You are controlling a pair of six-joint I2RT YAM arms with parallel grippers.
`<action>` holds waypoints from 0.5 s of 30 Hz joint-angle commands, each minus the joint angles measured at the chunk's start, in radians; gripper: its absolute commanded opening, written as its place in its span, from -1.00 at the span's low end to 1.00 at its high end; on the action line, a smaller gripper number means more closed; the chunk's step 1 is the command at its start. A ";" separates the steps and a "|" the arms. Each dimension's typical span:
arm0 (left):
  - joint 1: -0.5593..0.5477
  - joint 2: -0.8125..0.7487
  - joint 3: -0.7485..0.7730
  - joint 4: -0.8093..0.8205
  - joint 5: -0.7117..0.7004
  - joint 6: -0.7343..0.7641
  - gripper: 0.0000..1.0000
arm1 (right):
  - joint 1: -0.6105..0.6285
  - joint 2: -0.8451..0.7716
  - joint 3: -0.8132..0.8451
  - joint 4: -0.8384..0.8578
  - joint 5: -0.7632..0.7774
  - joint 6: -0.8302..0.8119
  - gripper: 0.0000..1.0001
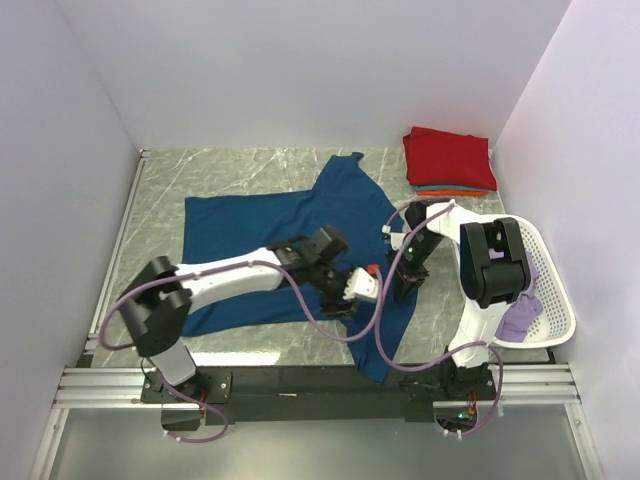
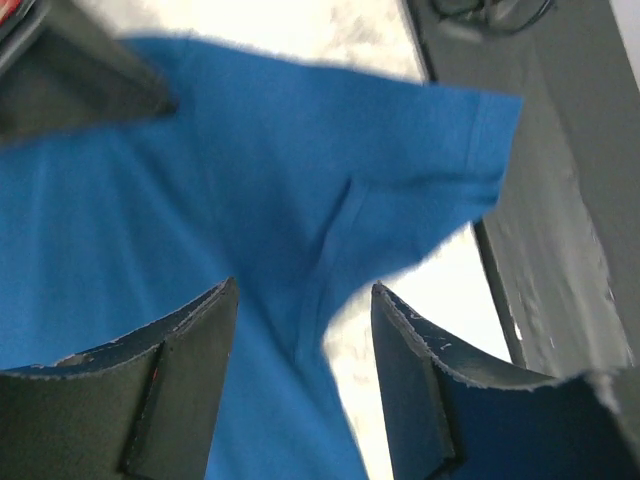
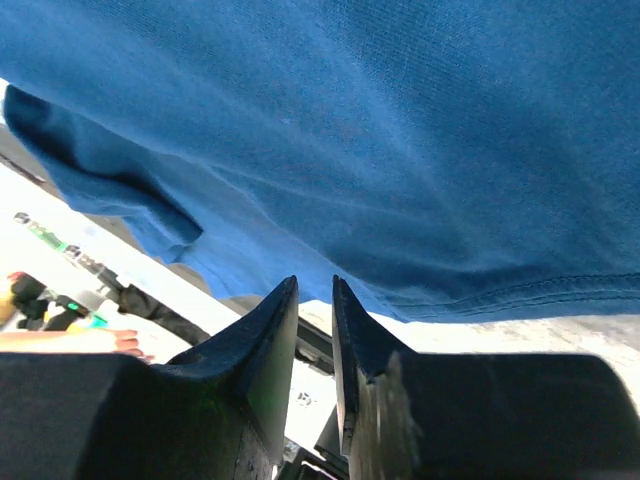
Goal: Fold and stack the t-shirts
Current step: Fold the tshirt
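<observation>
A blue t-shirt (image 1: 250,225) lies spread and rumpled on the marble table, one sleeve trailing toward the near edge. My left gripper (image 1: 340,300) hovers open over the shirt's near right part. In the left wrist view the sleeve (image 2: 420,150) lies beyond the left gripper (image 2: 305,300), with nothing between the fingers. My right gripper (image 1: 408,283) sits at the shirt's right edge. In the right wrist view the right gripper (image 3: 315,290) is open by only a narrow gap, holding nothing, its tips just short of the shirt's hem (image 3: 500,295). A folded red shirt (image 1: 450,158) tops a stack at the back right.
A white basket (image 1: 560,290) stands at the right edge with a purple garment (image 1: 522,315) in it. White walls close in the table on three sides. A metal rail runs along the near edge by the arm bases.
</observation>
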 commanded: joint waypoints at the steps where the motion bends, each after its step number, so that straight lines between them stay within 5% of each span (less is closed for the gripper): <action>1: -0.055 0.078 0.068 0.095 0.031 0.026 0.23 | -0.016 0.007 0.011 -0.002 -0.045 0.012 -0.45; 15: -0.131 0.247 0.021 0.218 0.025 0.039 0.20 | -0.017 0.030 0.032 0.008 -0.027 0.015 -0.48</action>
